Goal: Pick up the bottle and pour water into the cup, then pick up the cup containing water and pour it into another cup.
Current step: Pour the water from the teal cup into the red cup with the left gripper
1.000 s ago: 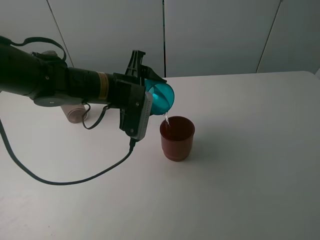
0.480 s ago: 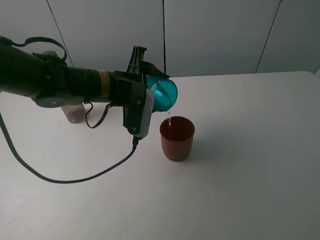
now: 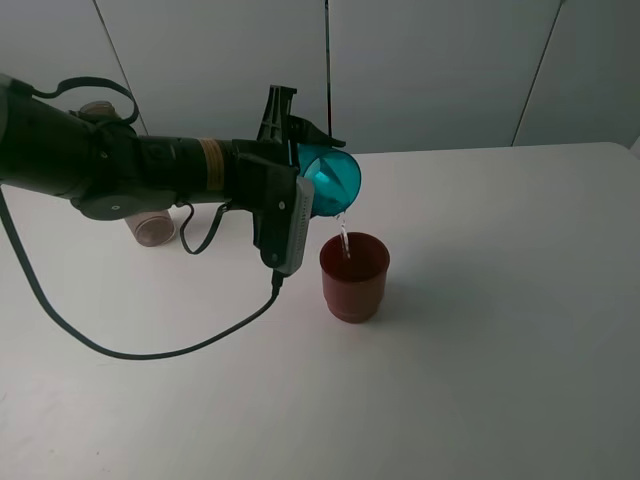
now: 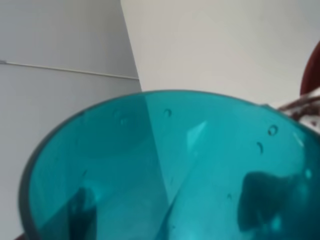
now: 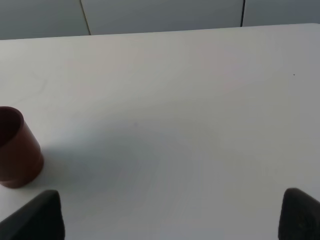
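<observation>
My left gripper [image 3: 303,180] reaches in from the left and is shut on the teal-blue cup [image 3: 331,181]. It holds the cup tipped over above the dark red cup [image 3: 354,277]. A thin stream of water [image 3: 343,232] falls from the teal rim into the red cup, which stands upright on the white table [image 3: 500,300]. The teal cup [image 4: 165,170] fills the left wrist view, with the red cup's rim [image 4: 312,75] at the edge. The bottle [image 3: 151,229] stands behind my left arm, mostly hidden. My right gripper [image 5: 170,216] is open and empty, well away from the red cup [image 5: 16,150].
A black cable [image 3: 150,350] hangs from my left arm and loops over the table. Grey wall panels [image 3: 430,70] stand behind the table's far edge.
My left gripper has shifted the teal cup slightly up and to the right, tipping it further. Water keeps streaming into the red cup, which has not moved.
</observation>
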